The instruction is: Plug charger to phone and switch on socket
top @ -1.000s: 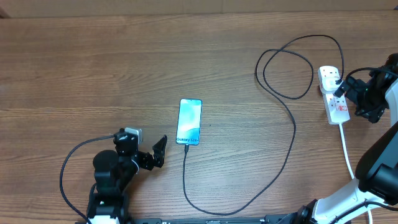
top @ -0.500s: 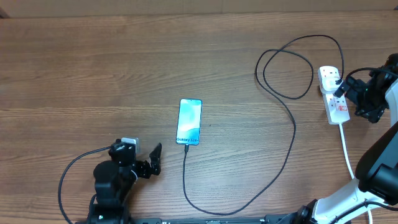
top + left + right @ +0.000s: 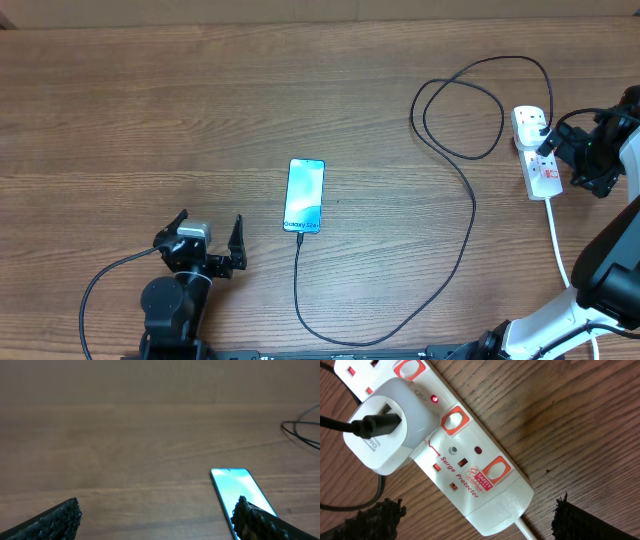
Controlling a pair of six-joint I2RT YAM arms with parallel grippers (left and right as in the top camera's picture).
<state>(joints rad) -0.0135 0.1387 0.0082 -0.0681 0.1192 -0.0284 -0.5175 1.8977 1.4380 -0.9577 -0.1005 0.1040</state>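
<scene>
L gripper [image 3: 205, 232]: jaws wide apart, nothing held, just left of phone [image 3: 305, 195]. R gripper [image 3: 477, 512]: also wide, straddling socket [image 3: 485, 475] w/o contact I can see. Charger [image 3: 470, 230] tip meets phone's near edge. Bare table [image 3: 150, 100] around phone.

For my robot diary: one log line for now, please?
charger: at phone | socket: light on | left hand: open | right hand: open over socket

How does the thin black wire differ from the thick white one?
The black charger cable is thin and curls in wide loops over to the phone; the white cord is thicker and runs almost straight. Both start at the power strip.
</scene>
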